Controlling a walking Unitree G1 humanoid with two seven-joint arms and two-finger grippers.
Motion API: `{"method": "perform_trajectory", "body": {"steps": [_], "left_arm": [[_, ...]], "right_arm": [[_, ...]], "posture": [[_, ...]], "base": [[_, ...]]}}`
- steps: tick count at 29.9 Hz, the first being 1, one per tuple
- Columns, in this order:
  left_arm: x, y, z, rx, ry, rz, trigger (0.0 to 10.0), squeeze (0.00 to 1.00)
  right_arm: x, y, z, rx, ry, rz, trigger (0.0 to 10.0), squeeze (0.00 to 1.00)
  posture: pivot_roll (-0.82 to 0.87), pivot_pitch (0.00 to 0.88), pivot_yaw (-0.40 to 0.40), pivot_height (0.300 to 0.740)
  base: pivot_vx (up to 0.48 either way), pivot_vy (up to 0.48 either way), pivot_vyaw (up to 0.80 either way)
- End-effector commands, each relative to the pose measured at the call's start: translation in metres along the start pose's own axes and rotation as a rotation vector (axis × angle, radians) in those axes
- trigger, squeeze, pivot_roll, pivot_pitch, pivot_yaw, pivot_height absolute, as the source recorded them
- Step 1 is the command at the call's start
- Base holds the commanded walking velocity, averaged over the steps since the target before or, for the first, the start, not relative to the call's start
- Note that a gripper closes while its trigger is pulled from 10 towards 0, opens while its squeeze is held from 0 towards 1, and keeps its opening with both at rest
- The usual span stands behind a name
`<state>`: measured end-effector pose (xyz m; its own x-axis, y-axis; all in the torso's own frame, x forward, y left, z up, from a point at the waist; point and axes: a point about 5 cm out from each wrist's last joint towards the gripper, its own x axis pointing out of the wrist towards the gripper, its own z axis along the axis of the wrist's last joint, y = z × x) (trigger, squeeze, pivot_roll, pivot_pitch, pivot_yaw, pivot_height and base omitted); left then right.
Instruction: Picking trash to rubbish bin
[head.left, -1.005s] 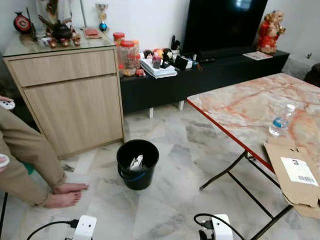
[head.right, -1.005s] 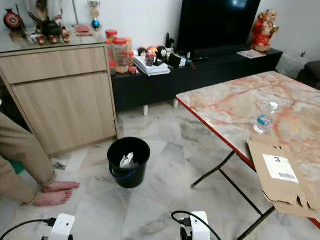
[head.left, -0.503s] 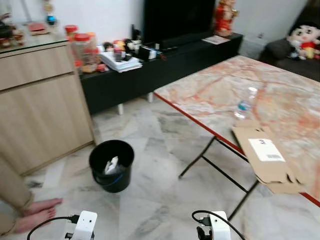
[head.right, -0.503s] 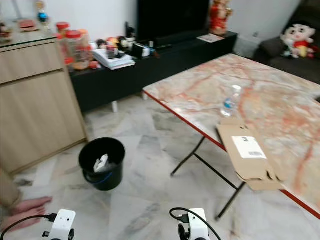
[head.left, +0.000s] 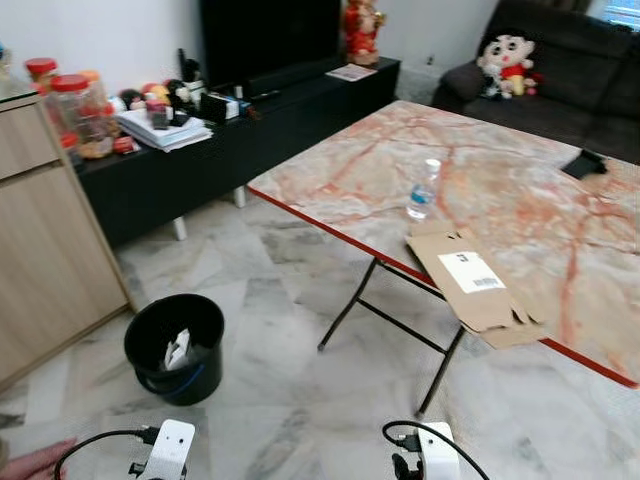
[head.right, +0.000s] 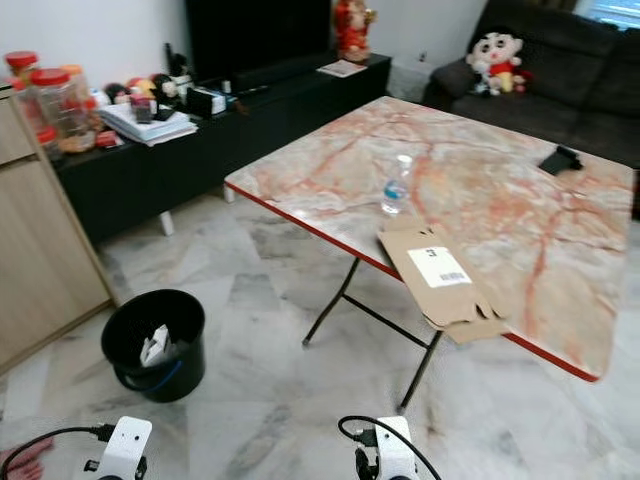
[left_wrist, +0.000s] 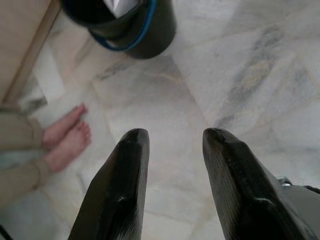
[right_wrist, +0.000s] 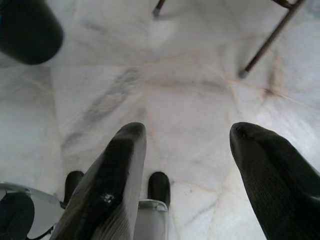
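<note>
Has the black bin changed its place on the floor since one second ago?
No. The black bin stands in the same spot near the wooden cabinet corner, with white paper inside. The camera has turned right, so the whole picture shifted.

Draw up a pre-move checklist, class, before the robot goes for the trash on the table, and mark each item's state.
1. Left end effector open and holding nothing: ok.
2. Right end effector open and holding nothing: ok.
3. Trash located: plastic bottle upright and flattened cardboard box on the marble table: ok.
4. Cardboard lying securely: it overhangs the table's near edge: not ok.
5. Rubbish bin on the floor to the robot's left, mouth open, with paper inside: ok.
6. Person's feet away from the path: they lie on the floor close by the bin: not ok.
</note>
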<state>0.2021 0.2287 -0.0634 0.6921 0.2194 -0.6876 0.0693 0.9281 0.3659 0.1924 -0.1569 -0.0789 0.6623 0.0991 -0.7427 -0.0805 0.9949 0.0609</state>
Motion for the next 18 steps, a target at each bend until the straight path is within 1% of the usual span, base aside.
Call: {"method": "perform_trajectory", "body": {"steps": [1, 4, 7, 14, 18], "left_arm": [[-0.0007, -0.0009, -0.0039, -0.013, 0.023, 0.007, 10.0, 0.00], [-0.0006, -0.0002, -0.0036, -0.023, 0.022, 0.013, 10.0, 0.00], [-0.0001, 0.0000, -0.0021, -0.009, 0.019, 0.012, 10.0, 0.00], [-0.0001, 0.0007, -0.0026, -0.008, 0.022, 0.014, 10.0, 0.00], [-0.0003, 0.0005, -0.0031, -0.005, 0.022, 0.013, 10.0, 0.00]], "right_arm": [[0.0002, -0.0011, 0.0008, 0.003, 0.001, -0.007, 10.0, 0.00], [0.0002, -0.0011, 0.0008, 0.003, 0.001, -0.007, 10.0, 0.00], [0.0003, -0.0011, 0.0011, -0.002, 0.001, -0.006, 10.0, 0.00], [0.0004, -0.0016, 0.0020, -0.003, -0.001, -0.006, 10.0, 0.00], [0.0006, -0.0015, 0.0039, 0.002, -0.015, -0.004, 10.0, 0.00]], "posture": [[0.14, 0.000, -0.065, 0.740], [0.14, 0.000, -0.065, 0.740], [0.14, 0.000, -0.062, 0.740], [0.14, 0.000, -0.061, 0.740], [0.14, 0.000, -0.061, 0.740]], "base": [[0.000, 0.000, -0.77], [0.000, 0.000, -0.77], [0.000, 0.000, -0.77], [0.000, 0.000, -0.75], [0.000, 0.000, 0.00]]}}
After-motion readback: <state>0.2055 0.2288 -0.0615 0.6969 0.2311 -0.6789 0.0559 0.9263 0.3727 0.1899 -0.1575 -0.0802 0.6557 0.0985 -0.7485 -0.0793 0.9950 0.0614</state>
